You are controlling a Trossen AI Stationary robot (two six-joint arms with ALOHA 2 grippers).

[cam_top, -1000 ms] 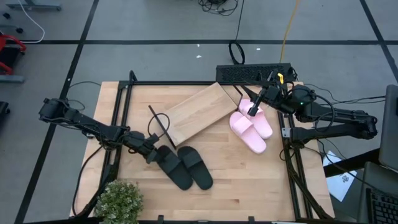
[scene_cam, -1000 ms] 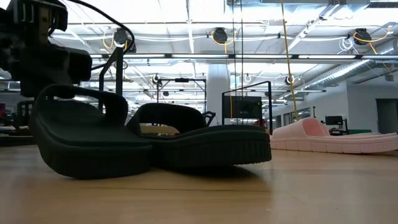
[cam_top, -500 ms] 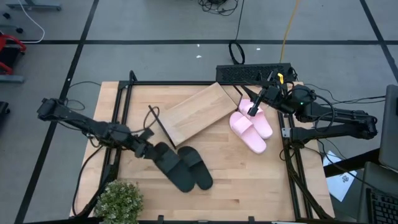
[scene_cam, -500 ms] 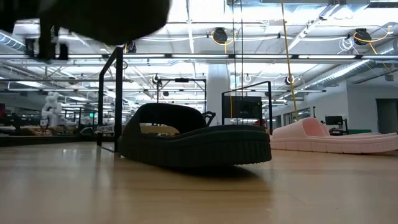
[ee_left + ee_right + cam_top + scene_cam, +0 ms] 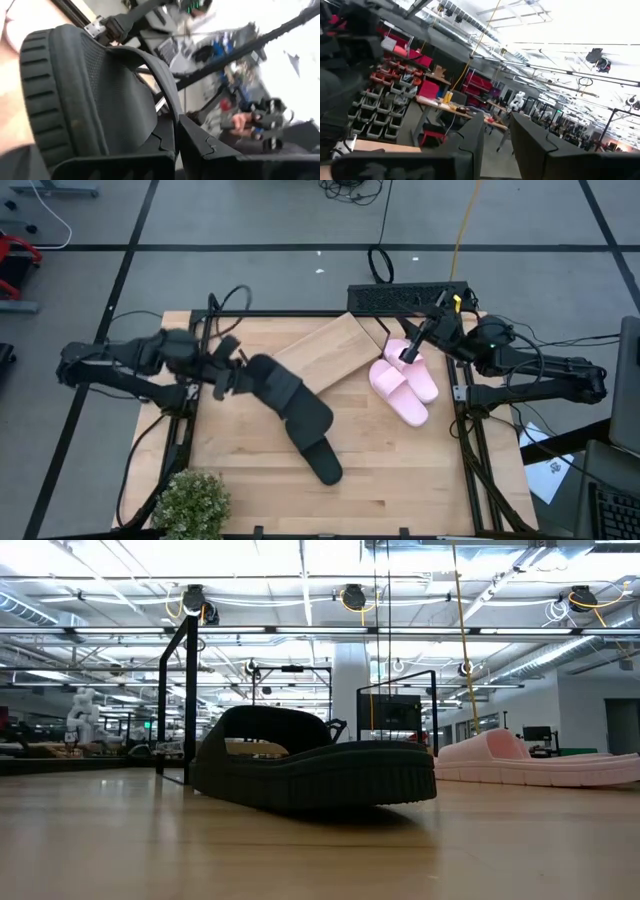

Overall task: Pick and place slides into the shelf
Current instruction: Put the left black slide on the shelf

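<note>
Now the left gripper (image 5: pixel 232 375) is clenched on a black slide (image 5: pixel 285 395), carried above the table's left half with its long axis running toward the right edge. The shelf (image 5: pixel 315 360) lies just beyond it toward the far edge, so the left arm is nearer. The other black slide (image 5: pixel 318 450) lies near the front edge. The right gripper (image 5: pixel 412 345) hangs half-parted, grasping nothing, over the pink slides (image 5: pixel 405 385) by the right edge. No readable writing

Two dark jointed arms, black looping cables, each pincer with angular matte-black fingers (image 5: pixel 200 150)
</note>
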